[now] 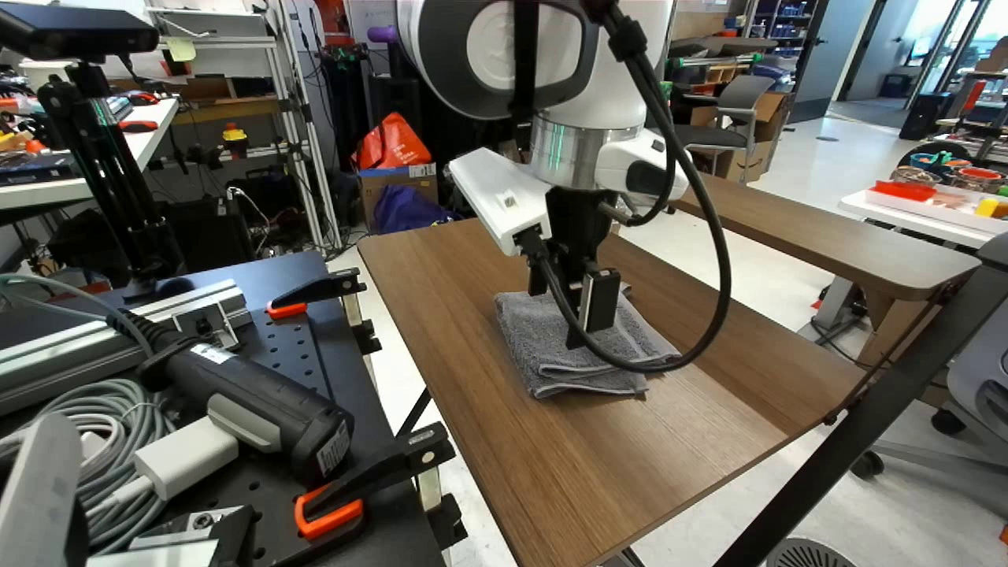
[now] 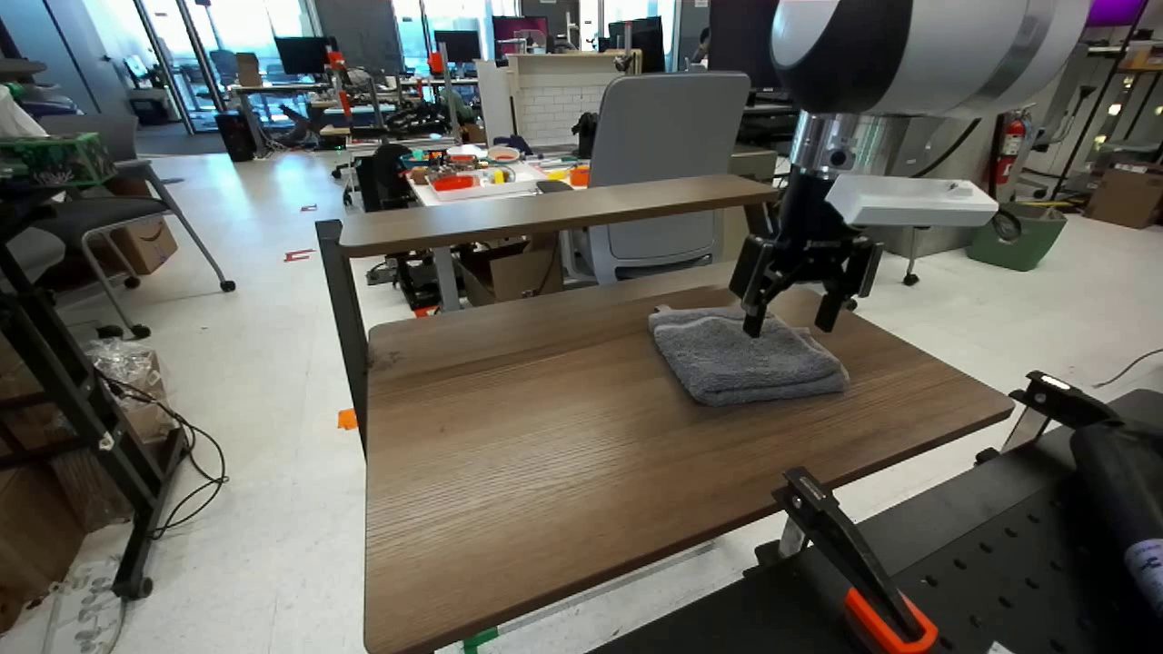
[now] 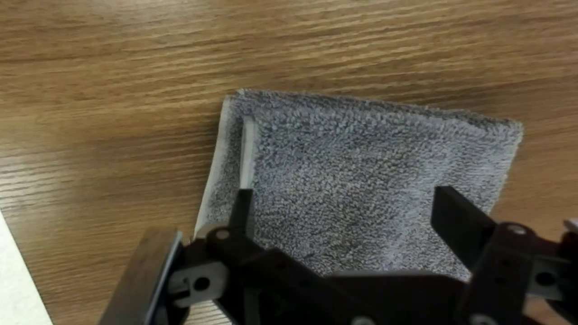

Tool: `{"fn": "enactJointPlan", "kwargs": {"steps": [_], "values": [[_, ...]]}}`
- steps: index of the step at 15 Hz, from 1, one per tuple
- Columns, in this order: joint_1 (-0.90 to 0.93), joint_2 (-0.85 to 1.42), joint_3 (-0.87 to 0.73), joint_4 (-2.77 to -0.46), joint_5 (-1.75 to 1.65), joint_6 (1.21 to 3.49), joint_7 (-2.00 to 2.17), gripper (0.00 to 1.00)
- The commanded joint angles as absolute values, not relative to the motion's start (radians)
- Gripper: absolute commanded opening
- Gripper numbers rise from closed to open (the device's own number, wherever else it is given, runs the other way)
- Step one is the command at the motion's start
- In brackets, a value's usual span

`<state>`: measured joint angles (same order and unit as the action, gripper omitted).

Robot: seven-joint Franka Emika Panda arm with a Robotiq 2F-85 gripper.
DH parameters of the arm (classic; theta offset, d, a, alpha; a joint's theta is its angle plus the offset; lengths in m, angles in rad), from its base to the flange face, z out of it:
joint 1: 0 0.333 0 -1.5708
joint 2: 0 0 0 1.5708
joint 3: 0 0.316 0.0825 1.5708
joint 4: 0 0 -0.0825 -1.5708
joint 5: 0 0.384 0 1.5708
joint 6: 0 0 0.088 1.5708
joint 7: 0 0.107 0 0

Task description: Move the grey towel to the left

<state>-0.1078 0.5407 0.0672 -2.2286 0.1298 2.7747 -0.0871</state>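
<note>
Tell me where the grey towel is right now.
In an exterior view, the grey towel lies folded on the right half of the brown tabletop, beneath the open hand.

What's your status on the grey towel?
Fingers open over the grey towel, contact unclear. Towel folded on the wooden table, not gripped. Possible snag: black cable passing in front of towel in an exterior view.

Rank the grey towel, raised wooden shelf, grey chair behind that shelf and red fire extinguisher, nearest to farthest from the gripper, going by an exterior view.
From the gripper, in an exterior view:
1. Grey towel: on the table, beneath the open jaws.
2. Raised wooden shelf: along the table's far side.
3. Grey chair: behind the shelf.
4. Fire extinguisher: in the right background.
</note>
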Motion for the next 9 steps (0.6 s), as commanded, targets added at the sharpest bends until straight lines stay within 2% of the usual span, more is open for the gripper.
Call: {"fn": "enactJointPlan", "kwargs": {"steps": [1, 9], "values": [[-0.131, 0.622, 0.088, -2.154, 0.145, 2.780, -0.106, 1.00], [-0.089, 0.736, 0.083, -2.045, 0.113, 2.751, -0.084, 1.00]]}}
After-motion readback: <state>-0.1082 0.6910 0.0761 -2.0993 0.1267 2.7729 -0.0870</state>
